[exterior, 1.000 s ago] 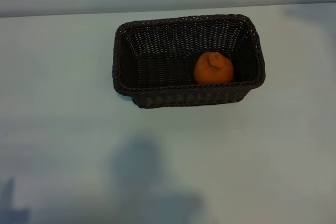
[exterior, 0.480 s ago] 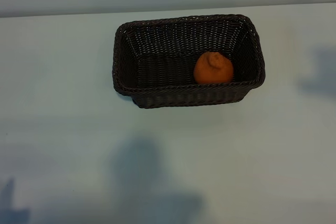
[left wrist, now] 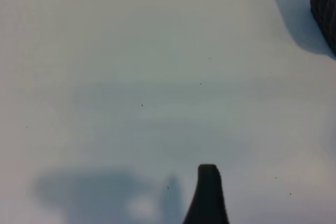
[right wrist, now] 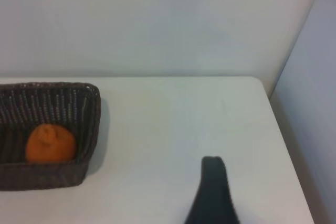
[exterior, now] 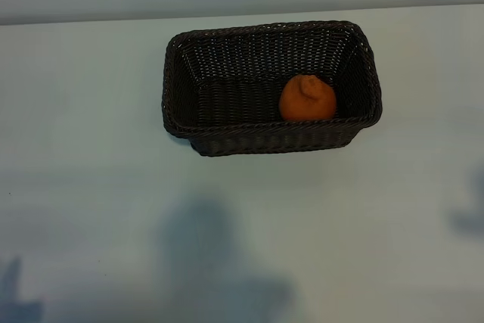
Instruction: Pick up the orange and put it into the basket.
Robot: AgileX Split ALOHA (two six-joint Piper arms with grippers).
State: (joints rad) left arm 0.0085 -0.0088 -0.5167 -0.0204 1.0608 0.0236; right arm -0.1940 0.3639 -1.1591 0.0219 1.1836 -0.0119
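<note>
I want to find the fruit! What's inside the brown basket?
Inside the basket sits one orange, near its right end, puckered top up. The rest of the woven floor looks bare. The spot under the orange is covered.

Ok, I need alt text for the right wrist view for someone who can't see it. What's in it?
A bright orange sits inside a dark brown woven wicker basket, near the basket's end wall, on a pale table. One dark fingertip of the right gripper shows in the foreground, well apart from the basket and holding nothing. A plain light wall stands behind the table.
</note>
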